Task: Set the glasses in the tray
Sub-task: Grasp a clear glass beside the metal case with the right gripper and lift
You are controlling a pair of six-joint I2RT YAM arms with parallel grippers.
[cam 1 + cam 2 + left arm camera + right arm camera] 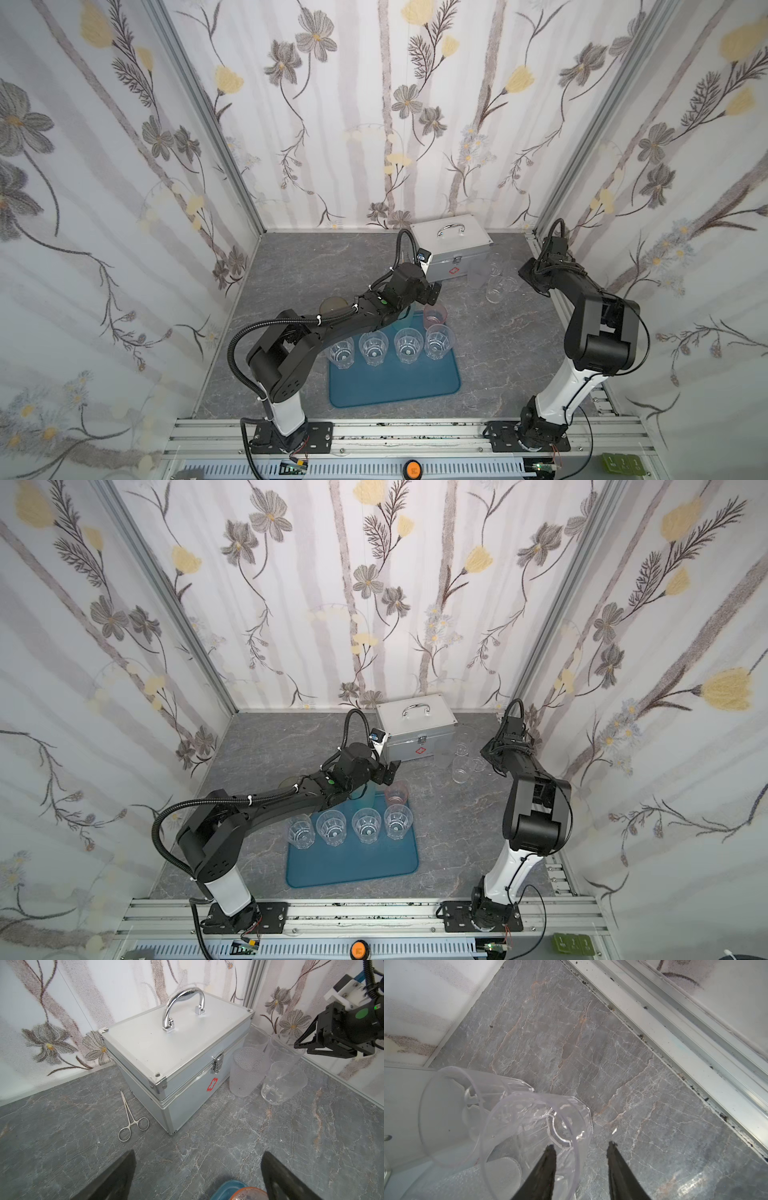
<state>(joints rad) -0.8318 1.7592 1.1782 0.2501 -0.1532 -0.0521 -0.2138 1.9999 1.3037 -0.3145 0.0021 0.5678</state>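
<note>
Your left arm (365,313) lies stretched low from its base at the near left. The forearm crosses the far edge of the tray (395,388), and the wrist ends just short of the silver case (451,249). The left jaws stand wide apart with nothing between them. In the left wrist view only bare bench (207,1136) fills the gap, with the tray's corner and the rim of the pink glass (249,1193) close under the wrist.

Your right arm (590,316) rises steeply from its base at the near right and folds at a high elbow. Its forearm reaches toward the far side, wrist dipped over the loose clear glasses (496,282) just beside the case. The right jaws are partly apart and pressed on nothing. One of the fingers (548,1167) shows over the mouth of the nearest clear glass (537,1126) and the other sits outside its wall, so the wall lies in the gap. You cannot tell from here whether either one touches it.

On the tray:
- The row of four clear glasses (373,348) stands upright across the far half.
- The pink glass is upright behind the row, at the far right corner.
- A teal glass (409,322) is beside the pink one, partly hidden under the left wrist.
- A yellow glass (332,306) shows behind the left forearm. You cannot tell whether it stands on the tray.

Steel forceps (127,1109) lie flat on the bench, just beside the case
</note>
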